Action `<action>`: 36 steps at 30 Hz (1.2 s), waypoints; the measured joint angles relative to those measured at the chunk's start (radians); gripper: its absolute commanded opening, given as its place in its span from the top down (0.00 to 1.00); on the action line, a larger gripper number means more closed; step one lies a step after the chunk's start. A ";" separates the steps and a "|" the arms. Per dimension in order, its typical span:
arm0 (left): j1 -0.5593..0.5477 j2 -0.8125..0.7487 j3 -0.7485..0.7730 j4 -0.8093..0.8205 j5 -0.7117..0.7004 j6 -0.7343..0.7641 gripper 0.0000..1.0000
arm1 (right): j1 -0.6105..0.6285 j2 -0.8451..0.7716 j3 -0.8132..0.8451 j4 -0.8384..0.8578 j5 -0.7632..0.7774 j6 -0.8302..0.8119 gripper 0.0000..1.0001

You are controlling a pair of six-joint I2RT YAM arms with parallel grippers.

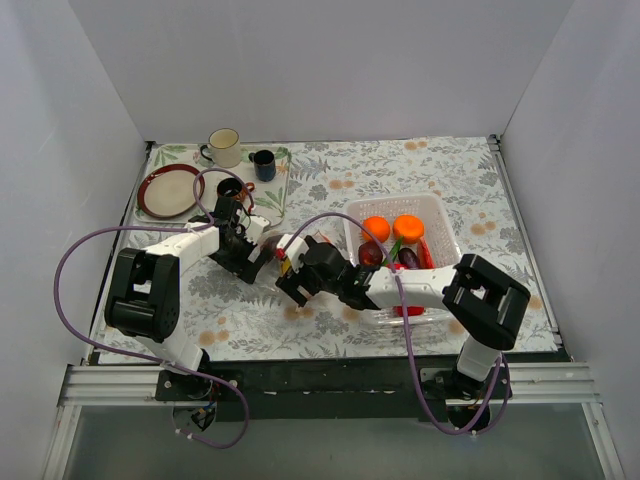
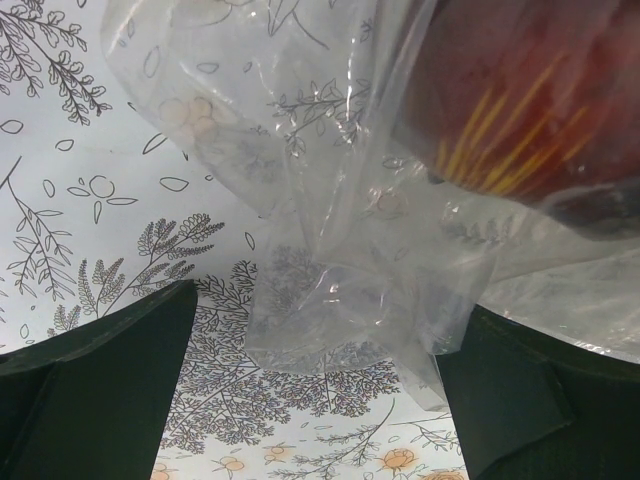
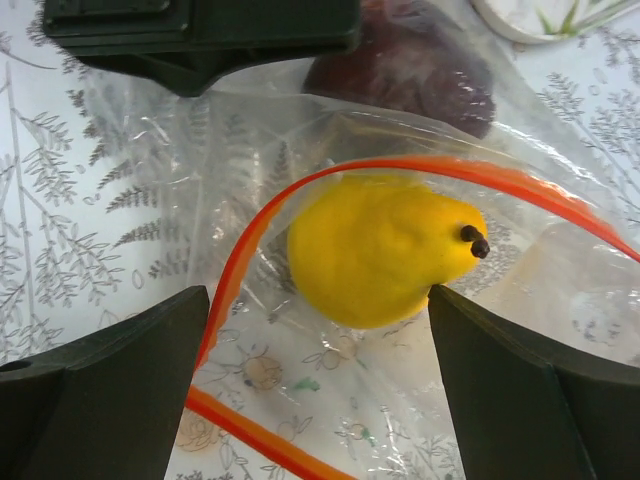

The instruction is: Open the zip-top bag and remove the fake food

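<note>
The top camera sits above and behind the arm bases, facing the back wall [image 1: 320, 70]. It is far enough off to show you the whole table [image 1: 330, 175], the left arm [image 1: 150, 290] and the right arm [image 1: 480, 295]. Your left wrist camera hangs very near the tablecloth [image 2: 90, 200], looking down between its own fingers [image 2: 100, 380] at a clear bag [image 2: 340, 250]. Your right wrist camera is just as near, looking between its fingers [image 3: 110, 380] into the bag's mouth at a yellow fruit [image 3: 375, 250], with a dark block [image 3: 200, 30] along its top edge. Both wrist views share the bag and a dark red fruit [image 2: 520, 100]. The top view places that spot left of the table's middle.
</note>
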 measured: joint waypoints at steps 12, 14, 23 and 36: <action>0.000 0.000 -0.001 0.001 0.001 0.003 0.02 | -0.032 0.015 0.013 0.016 0.077 -0.072 0.01; 0.000 0.000 -0.001 0.001 0.001 0.006 0.02 | -0.050 0.045 0.040 0.022 0.060 -0.074 0.01; 0.000 -0.001 -0.001 0.000 0.002 0.015 0.02 | -0.122 0.113 0.094 0.060 -0.133 -0.045 0.04; 0.000 0.000 -0.002 0.002 0.012 0.036 0.02 | -0.199 -0.066 -0.006 0.127 -0.247 0.006 0.14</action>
